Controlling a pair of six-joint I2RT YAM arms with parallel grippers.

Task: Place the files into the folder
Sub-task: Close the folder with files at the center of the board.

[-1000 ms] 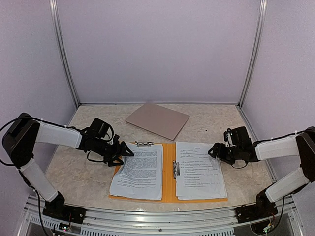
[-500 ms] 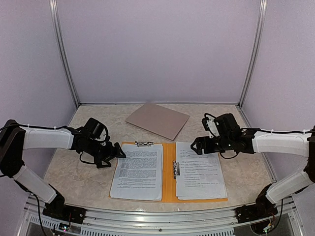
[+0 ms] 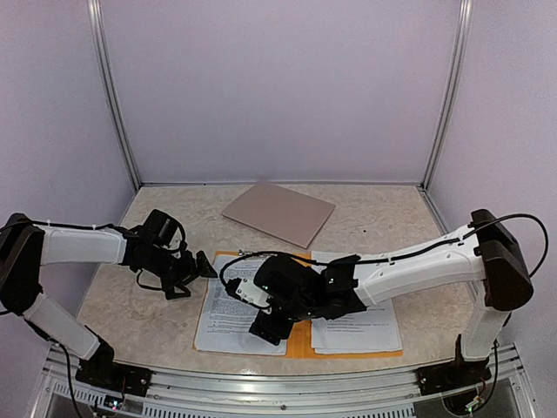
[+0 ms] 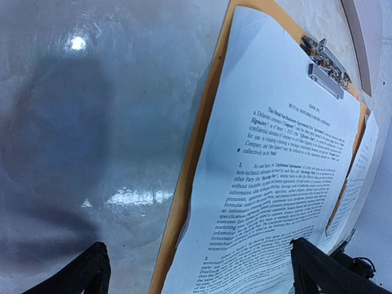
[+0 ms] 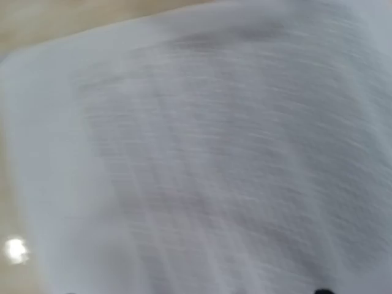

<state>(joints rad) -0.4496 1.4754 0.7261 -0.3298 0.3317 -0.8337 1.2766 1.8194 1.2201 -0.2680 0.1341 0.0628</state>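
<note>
The orange folder (image 3: 299,268) lies open near the table's front edge. One stack of the files (image 3: 231,305) rests on its left half and another stack (image 3: 365,329) on its right half. My left gripper (image 3: 202,266) hovers open just off the folder's left edge; in the left wrist view its fingers (image 4: 89,272) straddle the orange edge (image 4: 191,153) and the printed sheet (image 4: 288,159) without touching them. My right arm reaches across the folder, and its gripper (image 3: 268,329) hangs open low over the left stack. The right wrist view is filled with blurred white paper (image 5: 202,159).
A grey-brown board (image 3: 278,212) lies flat at the back of the table. A metal clip (image 4: 324,64) sits at the top edge of the left stack. Metal frame posts (image 3: 113,96) stand at the back corners, with pale walls all round.
My right arm swung from the right side across the folder to its left half, low over the paper. My left gripper drew back a little to the left and opened wider.
</note>
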